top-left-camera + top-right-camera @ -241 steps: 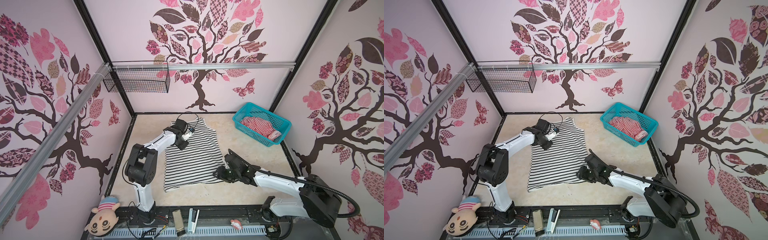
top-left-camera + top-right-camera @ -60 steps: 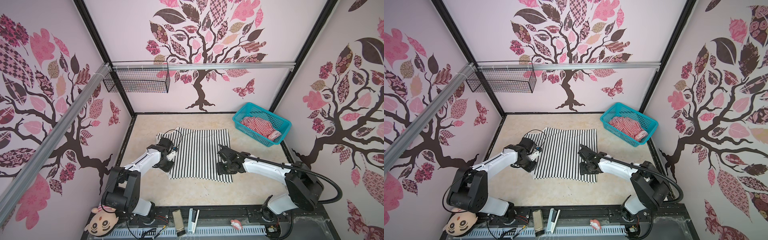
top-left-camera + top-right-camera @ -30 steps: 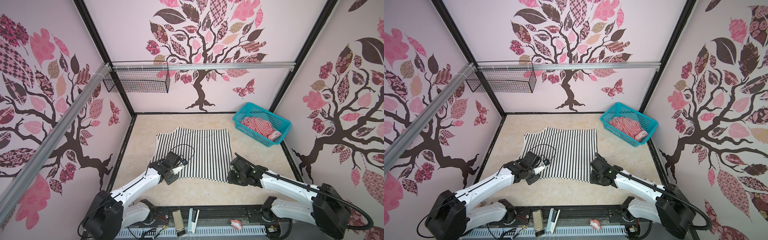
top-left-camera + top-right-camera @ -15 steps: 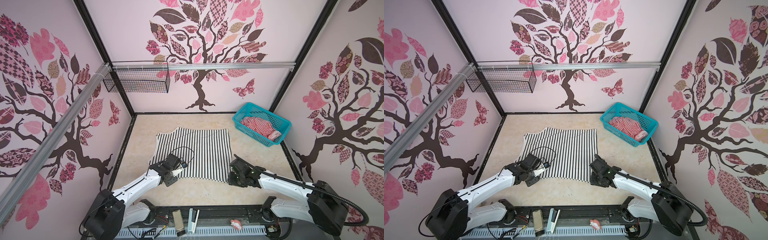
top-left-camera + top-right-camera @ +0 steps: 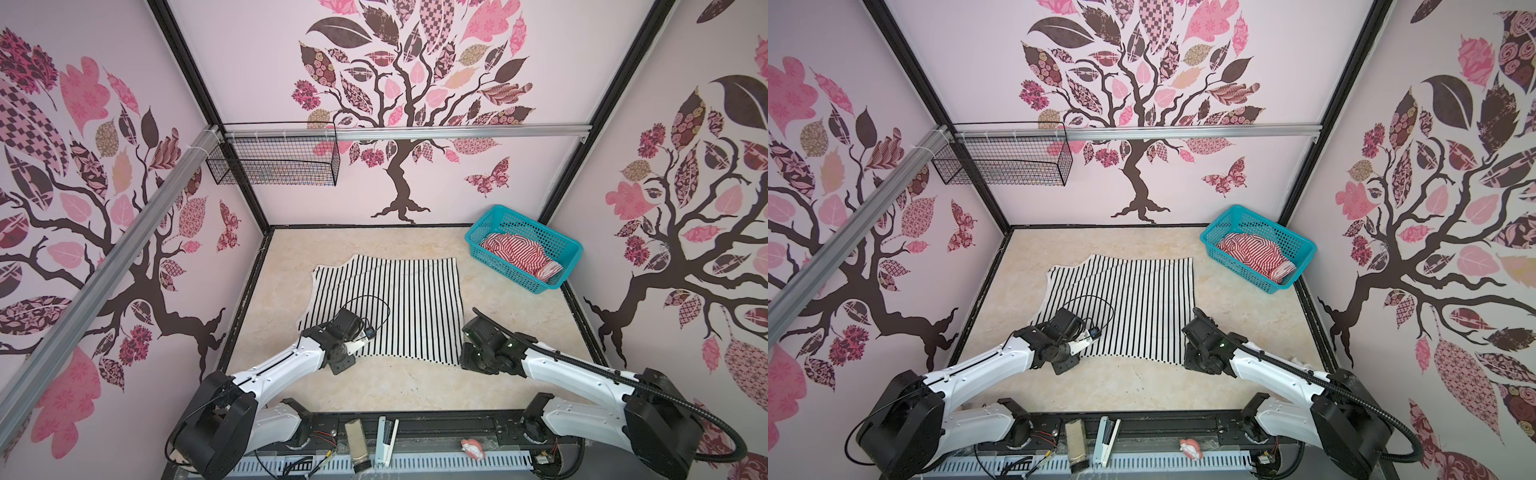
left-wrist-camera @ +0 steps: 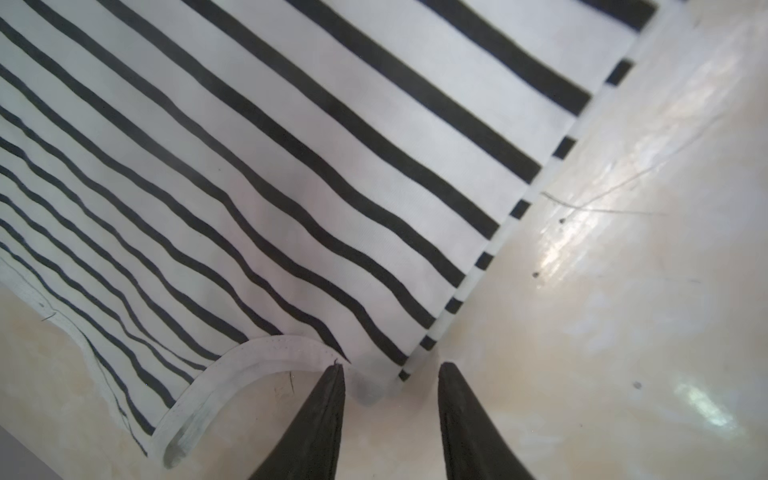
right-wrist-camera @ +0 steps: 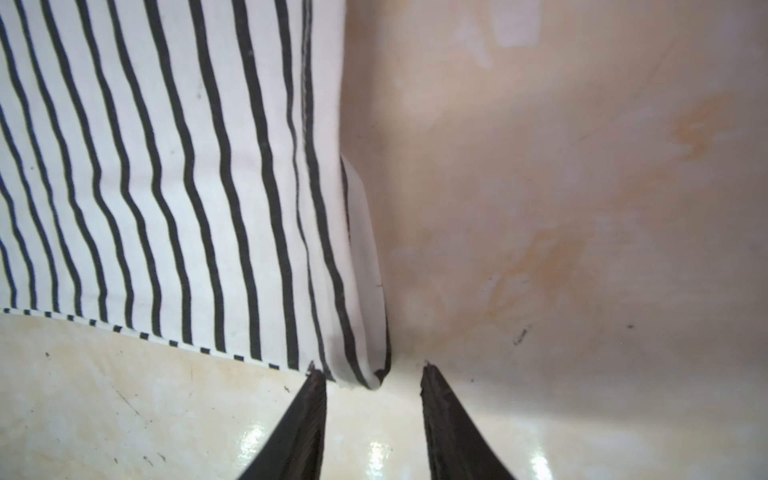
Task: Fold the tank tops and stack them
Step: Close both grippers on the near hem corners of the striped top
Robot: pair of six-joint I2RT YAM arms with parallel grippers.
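Teal basket (image 5: 509, 270), wire basket (image 5: 274, 166), perhaps a stapler (image 5: 386, 442).

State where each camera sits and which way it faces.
Top views: high at the front, looking down on the table; left arm and right arm show.
Left wrist: on its arm, facing past the left gripper to a black-and-white tank top corner.
Right wrist: likewise, right gripper, another corner.
Shared: all show that top.

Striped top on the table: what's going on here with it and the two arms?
The black-and-white top lies flat on the table, unfolded. The left arm and right arm sit at its two near corners, jaws open, gripping nothing. The red-and-white top lies crumpled in the blue basket, not yet folded.
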